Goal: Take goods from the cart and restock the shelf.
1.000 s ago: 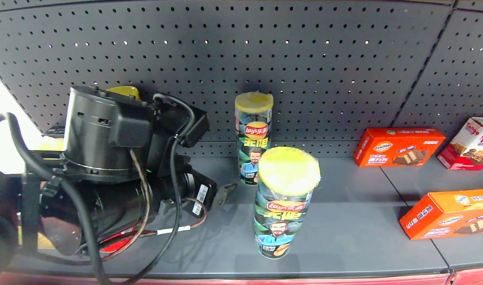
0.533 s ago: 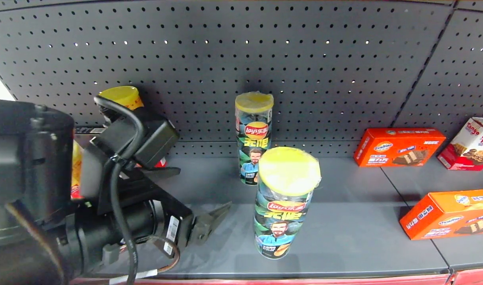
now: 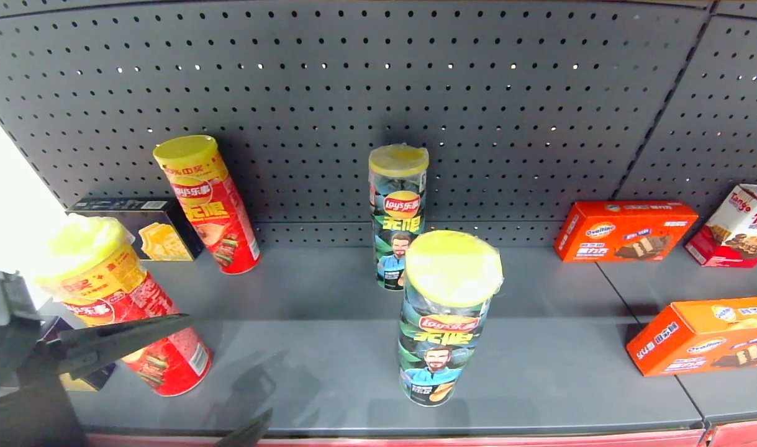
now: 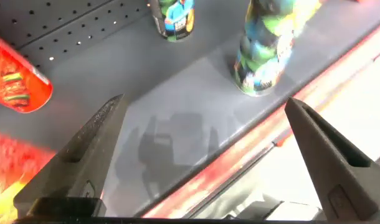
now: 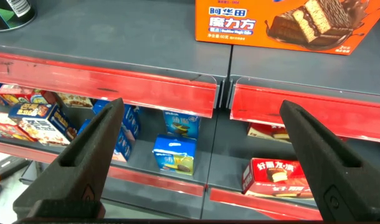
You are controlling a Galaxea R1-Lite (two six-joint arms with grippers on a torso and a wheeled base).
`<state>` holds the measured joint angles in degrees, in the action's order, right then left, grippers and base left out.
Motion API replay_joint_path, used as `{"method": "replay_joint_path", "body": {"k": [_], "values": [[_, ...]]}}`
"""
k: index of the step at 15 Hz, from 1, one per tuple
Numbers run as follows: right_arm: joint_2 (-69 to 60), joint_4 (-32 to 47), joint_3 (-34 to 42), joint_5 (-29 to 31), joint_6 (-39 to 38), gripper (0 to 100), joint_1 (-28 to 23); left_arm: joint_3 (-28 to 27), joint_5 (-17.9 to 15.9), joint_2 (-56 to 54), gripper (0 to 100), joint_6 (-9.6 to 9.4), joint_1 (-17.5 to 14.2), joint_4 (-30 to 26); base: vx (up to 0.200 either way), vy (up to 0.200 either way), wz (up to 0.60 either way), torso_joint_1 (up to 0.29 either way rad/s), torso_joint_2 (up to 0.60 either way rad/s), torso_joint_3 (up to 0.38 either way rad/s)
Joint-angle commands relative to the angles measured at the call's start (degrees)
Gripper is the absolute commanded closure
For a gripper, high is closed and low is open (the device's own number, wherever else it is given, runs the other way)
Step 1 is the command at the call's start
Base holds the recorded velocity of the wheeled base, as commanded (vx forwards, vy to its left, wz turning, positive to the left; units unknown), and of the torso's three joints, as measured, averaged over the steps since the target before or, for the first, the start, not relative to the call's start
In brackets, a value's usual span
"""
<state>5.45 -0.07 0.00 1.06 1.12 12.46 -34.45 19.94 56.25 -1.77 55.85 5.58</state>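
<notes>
Grey pegboard (image 3: 353, 74) backs the shelf (image 3: 328, 323), where four chip cans stand: the rear red can (image 3: 207, 202), the front red can (image 3: 130, 316) near the left front edge, the rear green can (image 3: 397, 214) and the front green can (image 3: 443, 316). The left claw (image 3: 185, 385) hangs spread and empty just beside the front red can, so that one looks placed. The right claw (image 5: 202, 155), also spread and empty, sits low before the lower shelves (image 5: 177, 149). Bare shelf between the rows suggests more stock is due from the cart.
</notes>
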Motion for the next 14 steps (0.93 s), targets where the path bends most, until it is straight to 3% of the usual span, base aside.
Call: {"method": "replay_joint_path", "body": {"k": [1, 3, 4, 5, 7, 10, 11, 12, 13, 14], "values": [[0.0, -0.01, 0.0, -0.01, 0.02, 0, 0.02, 7.29, -7.29, -15.03, 0, -4.21, -8.38, -0.13, 0.0, 0.0, 0.0, 0.0, 0.0, 0.0], [0.09, -0.01, 0.0, -0.01, 0.02, 0, 0.02, 12.74, -7.29, -21.62, 0, -4.3, -12.25, 0.39, 0.0, 0.0, 0.0, 0.0, 0.0, 0.0], [0.0, -0.01, 0.0, -0.01, 0.02, 0, 0.02, 15.73, -7.55, -24.78, 0, -4.3, -15.59, 1.1, 0.0, 0.0, 0.0, 0.0, 0.0, 0.0], [0.09, -0.01, 0.0, -0.01, 0.02, 0, 0.02, 19.25, -8.25, -28.21, 0, -4.38, -21.13, 2.77, 0.0, 0.0, 0.0, 0.0, 0.0, 0.0], [0.0, -0.01, 0.0, -0.01, 0.02, 0, 0.02, 26.1, -13.79, -34.98, 0, -4.38, -33.43, 5.23, 0.0, 0.0, 0.0, 0.0, 0.0, 0.0], [0.09, -0.01, 0.0, -0.01, 0.02, 0, 0.02, 34.45, -27.33, -50.45, 0, -3.77, -51.45, 3.21, 0.0, 0.0, 0.0, 0.0, 0.0, 0.0], [0.09, -0.01, 0.0, -0.01, 0.02, 0, 0.02, 34.45, -27.94, -51.24, 0, -1.92, -51.8, -0.93, 0.0, 0.0, 0.0, 0.0, 0.0, 0.0], [0.0, -0.01, 0.0, -0.01, 0.02, 0, 0.02, 34.45, -28.21, -51.24, 0, -1.75, -53.21, -1.98, 0.0, 0.0, 0.0, 0.0, 0.0, 0.0], [0.09, -0.01, 0.0, -0.01, 0.02, 0, 0.02, 34.45, -27.68, -53.26, 0, -1.92, -58.22, -5.32, 0.0, 0.0, 0.0, 0.0, 0.0, 0.0], [0.09, -0.01, 0.0, -0.01, 0.02, 0, 0.02, 34.45, -27.94, -55.1, 0, -1.84, -55.93, -6.29, 0.0, 0.0, 0.0, 0.0, 0.0, 0.0]]}}
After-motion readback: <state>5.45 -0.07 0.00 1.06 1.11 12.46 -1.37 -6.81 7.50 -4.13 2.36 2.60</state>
